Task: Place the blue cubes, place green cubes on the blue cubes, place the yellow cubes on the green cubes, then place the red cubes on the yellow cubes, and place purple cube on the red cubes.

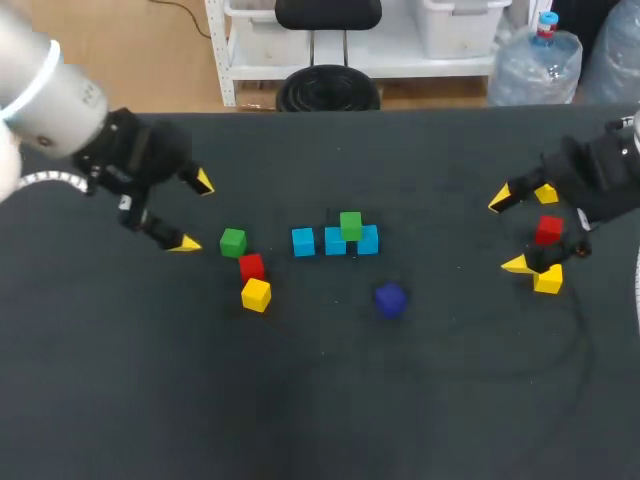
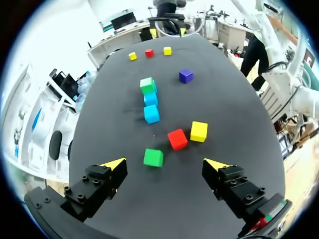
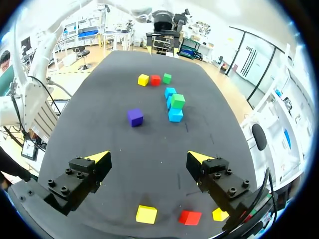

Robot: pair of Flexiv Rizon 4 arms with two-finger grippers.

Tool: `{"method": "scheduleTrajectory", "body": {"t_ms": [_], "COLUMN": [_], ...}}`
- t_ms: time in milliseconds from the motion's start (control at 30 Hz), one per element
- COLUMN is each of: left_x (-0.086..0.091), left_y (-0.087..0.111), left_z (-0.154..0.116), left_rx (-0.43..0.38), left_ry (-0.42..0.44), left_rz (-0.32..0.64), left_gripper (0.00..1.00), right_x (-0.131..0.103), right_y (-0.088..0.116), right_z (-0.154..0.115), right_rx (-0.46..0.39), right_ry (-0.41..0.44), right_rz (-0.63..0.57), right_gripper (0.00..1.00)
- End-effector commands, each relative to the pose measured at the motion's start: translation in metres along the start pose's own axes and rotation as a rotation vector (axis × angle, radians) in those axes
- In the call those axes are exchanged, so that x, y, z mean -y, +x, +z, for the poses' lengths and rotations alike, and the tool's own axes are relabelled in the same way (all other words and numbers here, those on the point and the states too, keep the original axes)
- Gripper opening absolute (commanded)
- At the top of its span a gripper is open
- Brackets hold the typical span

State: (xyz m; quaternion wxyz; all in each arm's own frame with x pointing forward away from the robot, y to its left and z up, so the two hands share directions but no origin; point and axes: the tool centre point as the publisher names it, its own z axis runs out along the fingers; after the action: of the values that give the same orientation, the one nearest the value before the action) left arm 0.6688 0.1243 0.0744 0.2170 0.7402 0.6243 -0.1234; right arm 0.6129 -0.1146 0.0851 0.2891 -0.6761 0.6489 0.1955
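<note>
The left jaws are being held wide apart, gripping nothing, with their yellow tips (image 2: 113, 164) being kept above the left part of the desk (image 1: 320, 400). Just ahead of them a single green cube (image 1: 233, 241) is lying, with a red cube (image 1: 251, 266) and a yellow cube (image 1: 256, 295) close beside it. The right jaws are likewise being held wide and gripping nothing. Beneath them, behind their tips, a second red cube (image 3: 190, 217) is lying between a second yellow cube (image 3: 146, 214) and a third yellow cube (image 3: 219, 214), the last partly hidden by a finger. At mid-desk three blue cubes (image 1: 303, 241) are lined up in a row, and a stacked green cube (image 1: 350, 226) is being carried on top, toward the row's right end. A purple cube (image 1: 390, 299) is lying apart, nearer the robot.
</note>
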Motion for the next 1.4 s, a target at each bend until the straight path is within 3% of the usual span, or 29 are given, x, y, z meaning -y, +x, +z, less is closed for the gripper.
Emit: {"method": "scheduleTrajectory", "body": {"t_ms": [33,500,1400], "left_x": [-0.014,-0.021,-0.023], "left_y": [-0.002,0.003,0.024], "left_z": [0.017,0.044,0.074], "left_rx": [-0.002,0.009,0.026], "left_ry": [0.086,0.153,0.192], "left_rz": [0.027,0.107,0.115], "left_gripper": [1.00,1.00,1.00], "right_x": [0.000,0.000,0.000], "right_y": [0.001,0.001,0.001], "right_z": [0.001,0.001,0.001], "right_rx": [0.003,0.003,0.003], "right_ry": [0.001,0.001,0.001], "right_rz": [-0.001,-0.001,-0.001], "right_gripper": [1.00,1.00,1.00]}}
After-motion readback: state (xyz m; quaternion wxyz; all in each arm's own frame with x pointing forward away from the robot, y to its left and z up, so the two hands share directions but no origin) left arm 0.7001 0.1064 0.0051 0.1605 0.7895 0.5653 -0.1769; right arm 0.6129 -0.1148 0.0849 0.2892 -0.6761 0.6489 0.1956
